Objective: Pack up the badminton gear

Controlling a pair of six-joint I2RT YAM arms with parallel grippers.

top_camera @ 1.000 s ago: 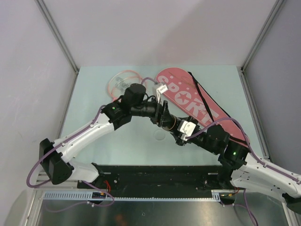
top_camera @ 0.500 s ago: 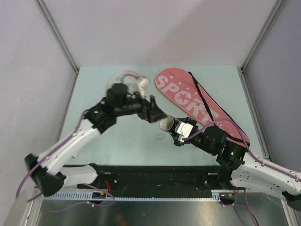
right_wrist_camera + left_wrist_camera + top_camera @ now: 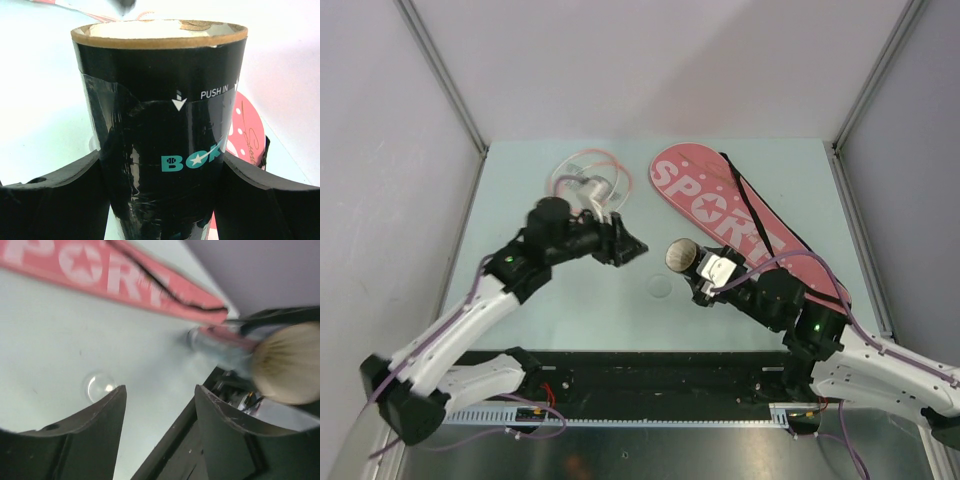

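Filling black tube (image 3: 160, 75). Right gripper (image 3: 161, 167) clamped on it. Left gripper (image 3: 160, 392) fingers apart, empty. Next, likely: grab white shuttlecock (image 3: 592, 188) at racket (image 3: 570, 175), far left.

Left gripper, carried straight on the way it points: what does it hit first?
Probably the open end of the black tube held by the right gripper; depth is unclear, so it may pass beside.
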